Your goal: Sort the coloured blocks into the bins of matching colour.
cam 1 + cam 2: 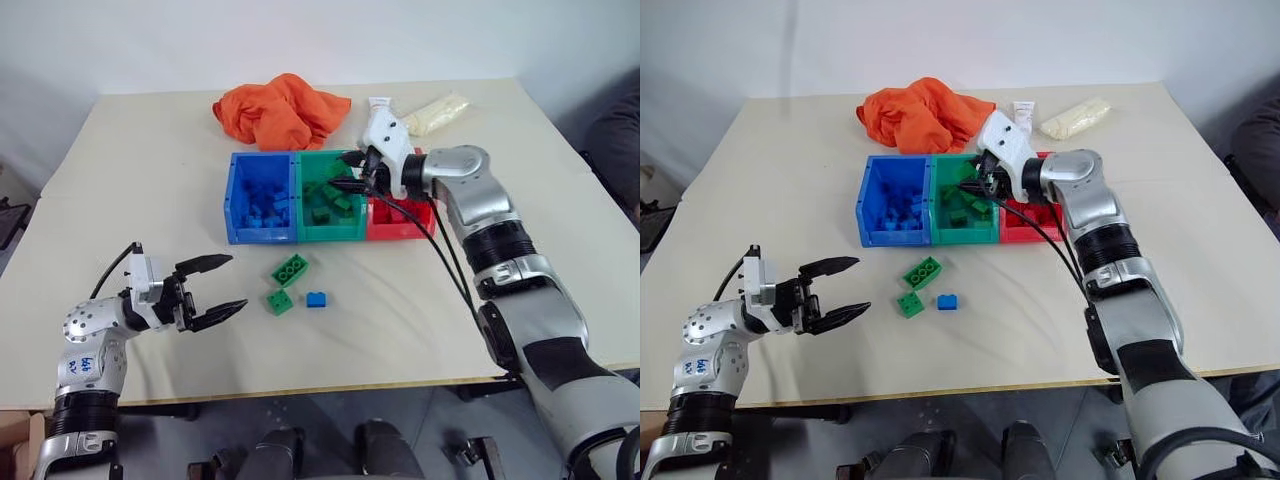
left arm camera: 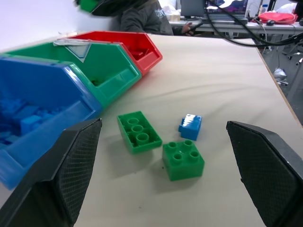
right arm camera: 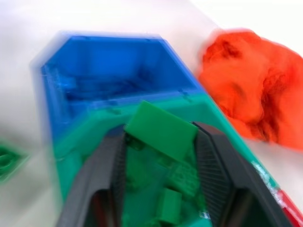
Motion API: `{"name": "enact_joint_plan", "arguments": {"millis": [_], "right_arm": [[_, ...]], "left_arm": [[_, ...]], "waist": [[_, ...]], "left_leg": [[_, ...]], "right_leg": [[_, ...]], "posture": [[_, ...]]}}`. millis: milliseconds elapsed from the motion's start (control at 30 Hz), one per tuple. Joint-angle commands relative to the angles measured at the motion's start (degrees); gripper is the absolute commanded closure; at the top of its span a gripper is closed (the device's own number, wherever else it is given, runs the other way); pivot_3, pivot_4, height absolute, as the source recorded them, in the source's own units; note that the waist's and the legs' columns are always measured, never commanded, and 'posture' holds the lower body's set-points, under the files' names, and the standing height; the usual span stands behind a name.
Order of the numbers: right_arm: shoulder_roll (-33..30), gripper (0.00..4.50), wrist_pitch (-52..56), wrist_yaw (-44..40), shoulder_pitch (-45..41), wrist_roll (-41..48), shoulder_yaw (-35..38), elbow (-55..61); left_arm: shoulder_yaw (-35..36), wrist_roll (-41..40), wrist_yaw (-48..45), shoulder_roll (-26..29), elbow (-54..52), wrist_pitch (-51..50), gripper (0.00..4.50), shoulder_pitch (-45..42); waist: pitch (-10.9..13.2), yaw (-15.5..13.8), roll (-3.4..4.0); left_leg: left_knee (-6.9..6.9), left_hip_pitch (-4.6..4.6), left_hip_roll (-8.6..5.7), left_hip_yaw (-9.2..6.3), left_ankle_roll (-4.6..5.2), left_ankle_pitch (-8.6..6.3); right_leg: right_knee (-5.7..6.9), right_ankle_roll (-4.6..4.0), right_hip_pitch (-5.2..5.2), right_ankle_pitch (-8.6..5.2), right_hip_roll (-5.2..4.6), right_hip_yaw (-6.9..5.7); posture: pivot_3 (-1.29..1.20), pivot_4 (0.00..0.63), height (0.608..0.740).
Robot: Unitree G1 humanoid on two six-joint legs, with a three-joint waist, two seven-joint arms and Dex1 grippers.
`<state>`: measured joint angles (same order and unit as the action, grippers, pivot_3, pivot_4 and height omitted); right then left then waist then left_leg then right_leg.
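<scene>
My right arm reaches forward over the green bin [image 1: 331, 200], its pincer [image 3: 160, 137] pinching a green block [image 3: 161, 128] just above the bin's contents. My left pincer [image 1: 215, 290] hangs low over the near surface [image 1: 150, 180], fingers spread wide with nothing between them. Three bins sit joined in a row: blue [image 1: 260, 200], green, red [image 1: 400, 222]. Three studded blocks lie loose in front of them: two green [image 1: 290, 270] [image 1: 280, 301] and one small blue [image 1: 316, 299].
</scene>
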<state>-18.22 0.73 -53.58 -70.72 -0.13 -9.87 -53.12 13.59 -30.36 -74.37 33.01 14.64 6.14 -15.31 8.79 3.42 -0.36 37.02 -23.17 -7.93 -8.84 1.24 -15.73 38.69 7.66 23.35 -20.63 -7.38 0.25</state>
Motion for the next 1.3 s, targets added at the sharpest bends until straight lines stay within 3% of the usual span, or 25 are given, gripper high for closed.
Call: {"name": "enact_joint_plan", "arguments": {"millis": [33,200,233,333,533,733,900,1067,1300], "right_arm": [[1.6,1.88,-4.3,2.0,-2.6,-1.2,0.6,-4.1],[2.5,0.19,-7.2,2.4,-3.6,-1.9,1.2,-6.6],[2.4,0.02,-7.4,1.7,-3.4,-1.6,1.4,-6.1],[2.0,0.02,-7.8,0.7,-3.1,-1.2,1.8,-4.9],[-2.3,0.02,-5.9,-9.9,4.7,4.2,3.1,11.3],[-16.1,0.02,8.7,-22.4,22.2,10.4,2.4,38.8],[-29.1,0.02,18.2,-25.4,37.6,12.7,4.7,54.4],[-37.7,0.02,21.4,-25.1,48.9,14.6,10.1,58.6],[-38.9,0.02,22.5,-23.0,50.3,15.3,11.3,59.4]], "left_arm": [[0.9,-0.7,-0.9,0.8,0.7,0.6,0.0,-0.6],[0.6,-0.6,-1.7,1.2,1.1,0.1,0.0,-1.8],[0.5,-0.7,-1.8,1.4,1.2,0.0,0.0,-2.2],[0.7,-0.6,-2.4,1.7,1.7,-0.1,0.0,-2.7],[0.5,-0.8,-2.3,1.3,1.6,0.3,0.0,-2.7],[0.0,-0.8,-2.3,0.4,1.5,0.3,0.0,-1.9],[0.4,-0.9,-2.0,0.6,0.6,0.2,0.0,-0.5],[0.8,-1.1,-2.4,1.1,0.3,0.1,0.0,0.8],[0.6,-1.2,-2.6,1.1,0.2,-0.3,0.0,0.7]], "waist": [[0.0,0.1,0.0],[0.0,0.5,0.01],[0.0,0.6,0.01],[0.0,1.1,0.01],[0.0,1.4,0.01],[0.0,0.1,0.0],[0.0,-0.7,0.0],[0.0,-1.7,0.0],[0.0,-1.9,0.0]], "left_leg": [[0.01,-0.01,0.0,0.0,0.0,0.0],[0.03,-0.01,-0.01,-0.01,0.0,0.0],[0.02,-0.01,-0.01,-0.03,0.0,0.0],[0.03,-0.01,-0.01,-0.08,0.0,0.0],[0.04,-0.01,-0.01,-0.09,0.0,0.0],[0.07,-0.07,-0.09,-0.16,0.04,-0.03],[0.07,-0.1,-0.09,-0.02,0.06,-0.04],[0.06,-0.09,-0.04,0.19,0.11,-0.06],[0.08,-0.03,0.03,0.25,0.11,-0.06]], "right_leg": [[0.01,0.0,0.01,0.0,0.0,0.0],[0.13,0.0,0.08,0.0,0.01,0.0],[0.16,0.0,0.08,0.0,0.01,0.0],[0.21,0.0,0.07,0.0,0.01,-0.01],[0.23,0.0,0.12,0.0,0.0,0.0],[0.19,0.01,0.07,0.01,-0.04,0.01],[-0.18,0.01,0.07,0.0,-0.05,0.05],[-0.5,0.01,-0.03,0.0,-0.05,0.06],[-0.78,0.02,-0.24,0.0,-0.03,0.01]], "posture": [[0.0,0.15,0.74],[0.0,0.15,0.74],[0.0,0.15,0.74],[0.0,0.15,0.74],[0.0,0.15,0.74],[0.0,0.15,0.74],[0.0,0.15,0.74],[0.0,0.15,0.74],[0.0,0.15,0.74]]}}
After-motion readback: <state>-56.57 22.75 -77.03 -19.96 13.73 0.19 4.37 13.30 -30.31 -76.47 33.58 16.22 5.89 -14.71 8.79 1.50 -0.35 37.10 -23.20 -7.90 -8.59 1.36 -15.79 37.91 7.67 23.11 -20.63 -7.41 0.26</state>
